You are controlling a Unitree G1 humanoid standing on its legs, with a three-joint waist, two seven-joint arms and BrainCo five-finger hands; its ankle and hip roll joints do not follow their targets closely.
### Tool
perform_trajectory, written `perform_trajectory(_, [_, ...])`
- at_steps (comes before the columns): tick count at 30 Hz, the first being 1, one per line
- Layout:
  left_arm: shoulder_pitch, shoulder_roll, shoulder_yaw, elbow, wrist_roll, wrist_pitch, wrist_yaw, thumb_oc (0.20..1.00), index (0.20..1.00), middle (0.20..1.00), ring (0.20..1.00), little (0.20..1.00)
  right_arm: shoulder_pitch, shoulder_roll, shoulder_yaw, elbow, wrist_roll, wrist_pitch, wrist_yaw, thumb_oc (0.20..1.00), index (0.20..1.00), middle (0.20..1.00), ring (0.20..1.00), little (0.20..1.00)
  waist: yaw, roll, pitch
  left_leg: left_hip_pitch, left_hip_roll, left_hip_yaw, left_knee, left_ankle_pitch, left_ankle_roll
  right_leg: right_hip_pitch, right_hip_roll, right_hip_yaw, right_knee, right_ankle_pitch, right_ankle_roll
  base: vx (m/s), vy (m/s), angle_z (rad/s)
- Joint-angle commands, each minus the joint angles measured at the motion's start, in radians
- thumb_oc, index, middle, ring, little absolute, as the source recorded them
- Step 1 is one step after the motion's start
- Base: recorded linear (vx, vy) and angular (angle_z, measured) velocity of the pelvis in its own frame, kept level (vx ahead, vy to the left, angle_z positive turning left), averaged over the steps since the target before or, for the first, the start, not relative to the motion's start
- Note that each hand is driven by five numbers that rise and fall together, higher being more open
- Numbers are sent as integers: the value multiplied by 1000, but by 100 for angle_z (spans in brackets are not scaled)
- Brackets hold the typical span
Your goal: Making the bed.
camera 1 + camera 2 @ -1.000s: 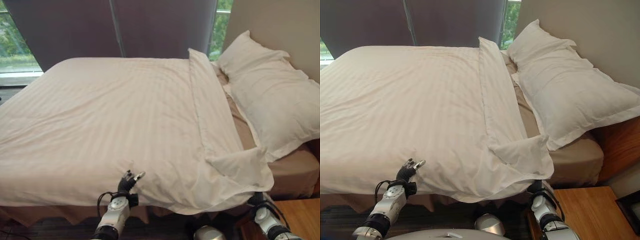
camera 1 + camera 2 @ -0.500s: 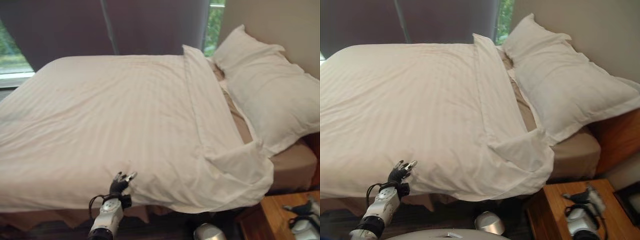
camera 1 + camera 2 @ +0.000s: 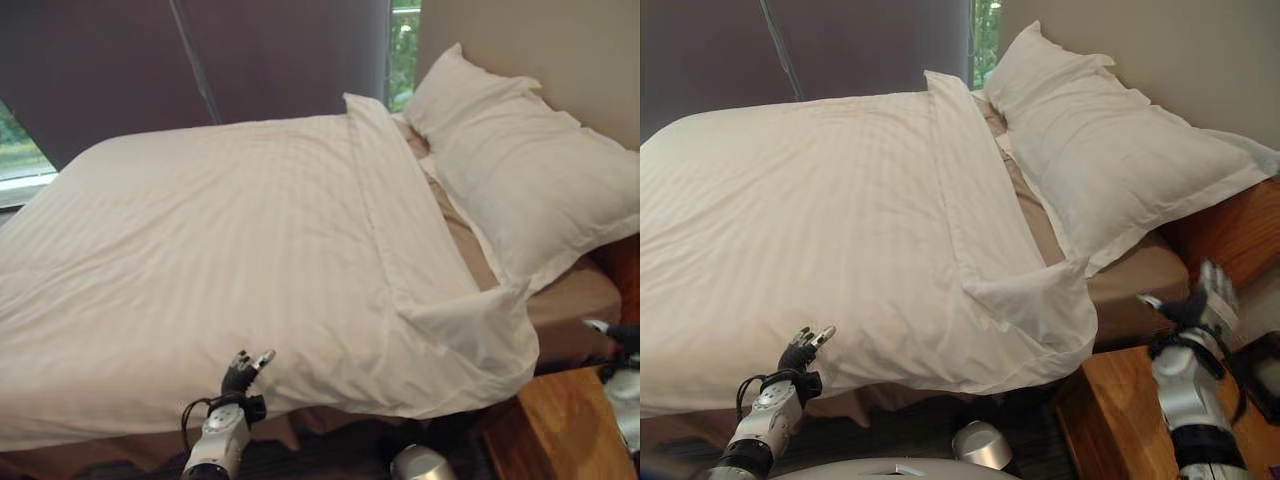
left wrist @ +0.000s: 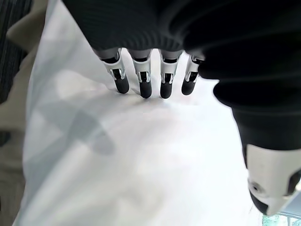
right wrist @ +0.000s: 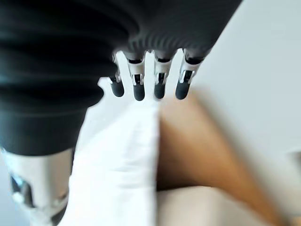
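Two hands are up w/ nothing gripped in either. Left hand (image 3: 243, 372) is parked at the near edge of the duvet (image 3: 200, 250), fingers (image 4: 142, 80) straight and spread, tips just above or barely touching the cloth; no fold is pinched. Prob placed there so the near side can be smoothed or tugged flat, since the duvet is already spread over most of the bed.

Right hand (image 3: 1210, 300) is held out past the bedside table (image 3: 1110, 400), near the mattress corner, w/ fingers (image 5: 160, 82) relaxed and straight, aimed toward the pillow (image 3: 1110, 150) by the wall. Nothing's grabbed yet. Looks like it's been positioned for the head end bc that's where the mess is.

Duvet's top band is folded back, and its near corner (image 3: 470, 325) is flopped over and bunched, leaving the tan sheet (image 3: 570, 300) exposed btw duvet and pillow. Pillow lies skewed along the head of the bed, overhanging the mattress edge. Guessing the corner gets straightened next, then the pillow squared.
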Motion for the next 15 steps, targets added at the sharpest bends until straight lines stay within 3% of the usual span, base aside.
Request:
perform_trajectory(1, [-16,63,10,-58,2,-14,10,1000,1000,1000,1000,1000,-114,21,53,-4,8,-71,71,1000,1000,1000,1000,1000,44,-48,-7,39,3,-87,13,-61,-5,-249,-50,1,71,204,83,4,17,-4])
perform_trajectory(10, [34,83,47,-106,17,19,1,1000,1000,1000,1000,1000,-69,101,88,-127,154,-81,197,1000,1000,1000,1000,1000,69,-66,0,33,3,-86,13,-57,-3,-247,-47,4,69,206,82,0,0,0])
perform_trajectory(11, [41,82,41,-109,21,20,-4,1000,1000,1000,1000,1000,-77,125,103,-138,253,-109,213,1000,1000,1000,1000,1000,73,-68,2,32,3,-86,13,-56,-4,-248,-45,6,70,208,82,0,0,0])
perform_trajectory(12, [42,82,41,-109,21,20,-4,1000,1000,1000,1000,1000,-77,125,104,-137,256,-110,213,1000,1000,1000,1000,1000,73,-68,2,32,3,-86,13,-56,-4,-248,-45,7,70,208,82,0,0,0])
perform_trajectory(14, [38,84,31,-118,21,17,-16,1000,1000,1000,1000,1000,-104,172,131,-135,474,-165,248,1000,1000,1000,1000,1000,78,-67,5,33,0,-85,13,-56,-3,-247,-46,10,66,209,80,0,0,0])
perform_trajectory(15, [30,86,13,-119,10,11,-31,1000,1000,1000,1000,1000,-130,235,142,-117,741,-226,293,200,200,200,200,200,80,-56,10,40,2,-82,13,-63,-1,-242,-43,13,64,205,80,0,0,0])
